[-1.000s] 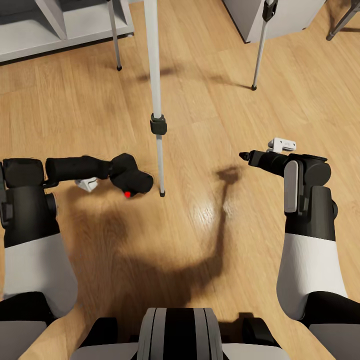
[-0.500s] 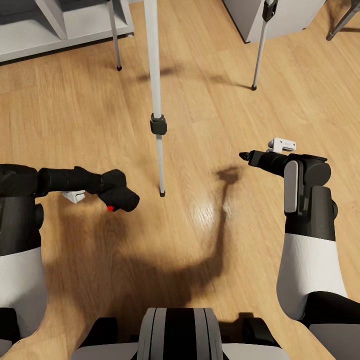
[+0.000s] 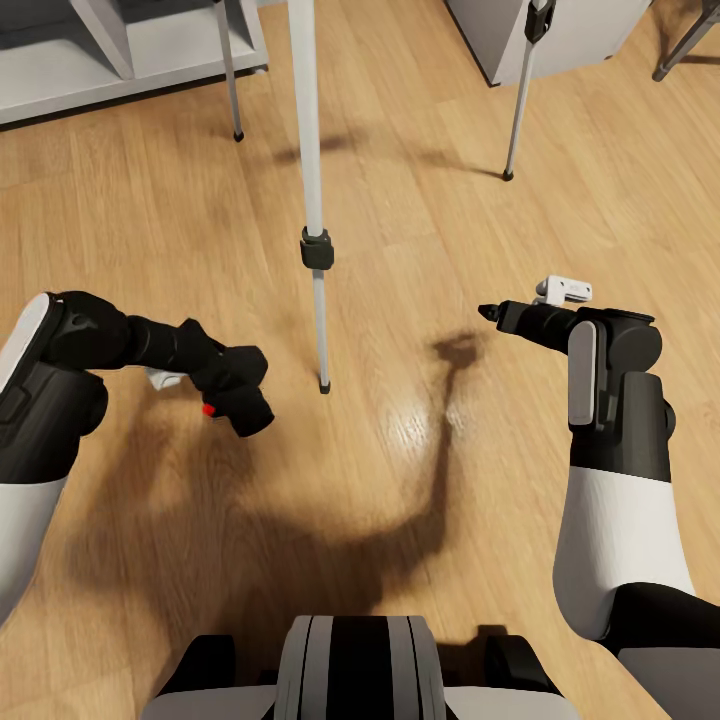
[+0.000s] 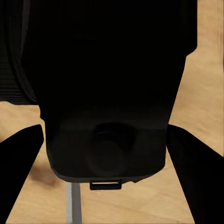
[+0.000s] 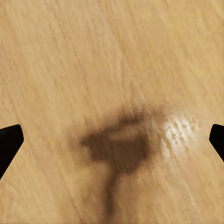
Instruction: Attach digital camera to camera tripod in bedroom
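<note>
My left gripper is shut on the digital camera, a small matte-black body with a red dot, held above the wood floor left of the tripod's near leg. Close up in the left wrist view, the camera sits between my two black fingers. The camera tripod shows as three thin silver-white legs with black collars; its head is out of view above. My right gripper hangs at the right over bare floor, and in the right wrist view its fingertips stand wide apart with nothing between them.
White cube shelving stands at the back left and a grey cabinet at the back right. A dark furniture leg shows at the far right corner. The arms cast shadows on the plank floor.
My left arm has drawn back and down to the left with the camera, which has tilted so its lens points lower. The right arm and the view have not moved.
</note>
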Controlling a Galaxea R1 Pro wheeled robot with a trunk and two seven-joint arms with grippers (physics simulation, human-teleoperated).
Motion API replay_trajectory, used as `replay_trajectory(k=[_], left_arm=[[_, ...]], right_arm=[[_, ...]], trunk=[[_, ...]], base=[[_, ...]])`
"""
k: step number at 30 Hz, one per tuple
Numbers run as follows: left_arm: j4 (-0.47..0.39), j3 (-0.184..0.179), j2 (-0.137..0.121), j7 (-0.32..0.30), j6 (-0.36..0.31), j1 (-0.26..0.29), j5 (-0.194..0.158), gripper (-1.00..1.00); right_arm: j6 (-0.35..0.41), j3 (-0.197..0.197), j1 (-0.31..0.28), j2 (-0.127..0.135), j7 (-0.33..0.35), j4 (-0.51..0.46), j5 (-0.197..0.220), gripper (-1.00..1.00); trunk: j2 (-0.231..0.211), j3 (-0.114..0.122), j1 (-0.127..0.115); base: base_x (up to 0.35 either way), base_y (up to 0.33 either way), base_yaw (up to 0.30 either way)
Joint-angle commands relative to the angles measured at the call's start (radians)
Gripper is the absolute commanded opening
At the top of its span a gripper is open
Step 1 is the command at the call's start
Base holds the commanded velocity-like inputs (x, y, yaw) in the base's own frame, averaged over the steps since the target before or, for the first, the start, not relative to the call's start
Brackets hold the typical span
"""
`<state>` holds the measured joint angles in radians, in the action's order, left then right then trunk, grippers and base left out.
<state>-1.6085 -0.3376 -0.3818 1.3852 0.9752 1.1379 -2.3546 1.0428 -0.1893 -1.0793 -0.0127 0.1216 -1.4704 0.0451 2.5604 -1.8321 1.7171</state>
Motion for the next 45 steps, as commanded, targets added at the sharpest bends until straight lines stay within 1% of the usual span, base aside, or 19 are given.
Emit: replay_trajectory(k=[1,4,5,7,10,11,13,16,17,22,32,34,35,36,38,39,40,43,45], left_arm=[[0.000,-0.033,-0.009,0.001,0.000,0.020,-0.002,-1.00],[0.000,-0.109,-0.024,0.000,0.000,0.067,-0.002,-1.00],[0.000,-0.109,-0.024,0.000,0.000,0.067,-0.002,-1.00],[-0.001,-0.141,-0.035,0.000,0.000,0.092,-0.002,-1.00],[-0.001,-0.175,-0.064,0.000,0.000,0.127,-0.002,-1.00],[-0.001,-0.175,-0.064,0.000,0.000,0.127,-0.002,-1.00],[-0.001,-0.196,-0.079,0.000,0.001,0.149,-0.002,-1.00],[-0.001,-0.233,-0.092,0.000,0.002,0.182,-0.002,-1.00],[-0.001,-0.233,-0.092,0.000,0.002,0.182,-0.002,-1.00],[-0.001,-0.275,-0.100,0.001,0.003,0.225,-0.002,-1.00],[-0.001,-0.301,-0.116,0.006,-0.013,0.239,-0.002,-1.00],[-0.001,-0.326,-0.130,0.006,-0.059,0.243,-0.002,-1.00],[-0.001,-0.346,-0.142,0.005,-0.100,0.247,-0.002,-1.00],[-0.001,-0.346,-0.142,0.005,-0.100,0.247,-0.002,-1.00],[-0.002,-0.385,-0.171,0.003,-0.217,0.261,0.007,-1.00],[-0.002,-0.399,-0.183,0.002,-0.288,0.271,0.025,-1.00],[-0.002,-0.399,-0.183,0.002,-0.288,0.271,0.025,-1.00],[-0.002,-0.425,-0.210,0.000,-0.519,0.288,0.071,-1.00],[-0.002,-0.432,-0.223,-0.001,-0.655,0.292,0.092,-1.00]], right_arm=[[0.004,-0.002,-0.001,-0.001,0.001,-0.001,0.004,1.00],[0.004,-0.002,-0.001,-0.001,0.001,-0.001,0.004,1.00],[0.004,-0.002,-0.001,-0.001,0.001,-0.001,0.004,1.00],[0.004,-0.002,-0.001,-0.001,0.001,-0.001,0.004,1.00],[0.004,-0.002,-0.001,-0.001,0.001,-0.001,0.004,1.00],[0.004,-0.002,-0.001,-0.001,0.001,-0.001,0.004,1.00],[0.004,-0.002,-0.001,-0.001,0.001,-0.001,0.004,1.00],[0.004,-0.002,-0.001,-0.001,0.001,-0.001,0.004,1.00],[0.004,-0.002,-0.001,-0.001,0.001,-0.001,0.004,1.00],[0.004,-0.002,-0.001,-0.001,0.001,-0.001,0.004,1.00],[0.004,-0.002,-0.001,-0.001,0.001,-0.001,0.004,1.00],[0.004,-0.002,-0.001,-0.001,0.001,-0.001,0.004,1.00],[0.004,-0.002,-0.001,-0.001,0.001,-0.001,0.004,1.00],[0.004,-0.002,-0.001,-0.001,0.001,-0.001,0.004,1.00],[0.004,-0.002,-0.001,-0.001,0.001,-0.001,0.004,1.00],[0.004,-0.002,-0.001,-0.001,0.001,-0.001,0.004,1.00],[0.004,-0.002,-0.001,-0.001,0.001,-0.001,0.004,1.00],[0.004,-0.002,-0.001,-0.001,0.001,-0.001,0.004,1.00],[0.004,-0.002,-0.001,-0.001,0.001,-0.001,0.004,1.00]], trunk=[[0.000,-0.001,0.000],[0.000,-0.001,0.000],[0.000,-0.001,0.000],[0.000,-0.001,0.000],[0.000,-0.001,0.000],[0.000,-0.001,0.000],[0.000,-0.001,0.000],[0.000,-0.001,0.000],[0.000,-0.001,0.000],[0.000,-0.001,0.000],[0.000,-0.001,0.000],[0.000,-0.001,0.000],[0.000,-0.001,0.000],[0.000,-0.001,0.000],[0.000,-0.001,0.000],[0.000,-0.001,0.000],[0.000,-0.001,0.000],[0.000,-0.001,0.000],[0.000,-0.001,0.000]], base=[[0.000,0.000,0.000],[0.000,0.000,0.000],[0.000,0.000,0.000],[0.000,0.000,0.000],[0.000,0.000,0.000],[0.000,0.000,0.000],[0.000,0.000,0.000],[0.000,0.000,0.000],[0.000,0.000,0.000],[0.000,0.000,0.000],[0.000,0.000,0.000],[0.000,0.000,0.000],[0.000,0.000,0.000],[0.000,0.000,0.000],[0.000,0.000,0.000],[0.000,0.000,0.000],[0.000,0.000,0.000],[0.000,0.000,0.000],[0.000,0.000,0.000]])
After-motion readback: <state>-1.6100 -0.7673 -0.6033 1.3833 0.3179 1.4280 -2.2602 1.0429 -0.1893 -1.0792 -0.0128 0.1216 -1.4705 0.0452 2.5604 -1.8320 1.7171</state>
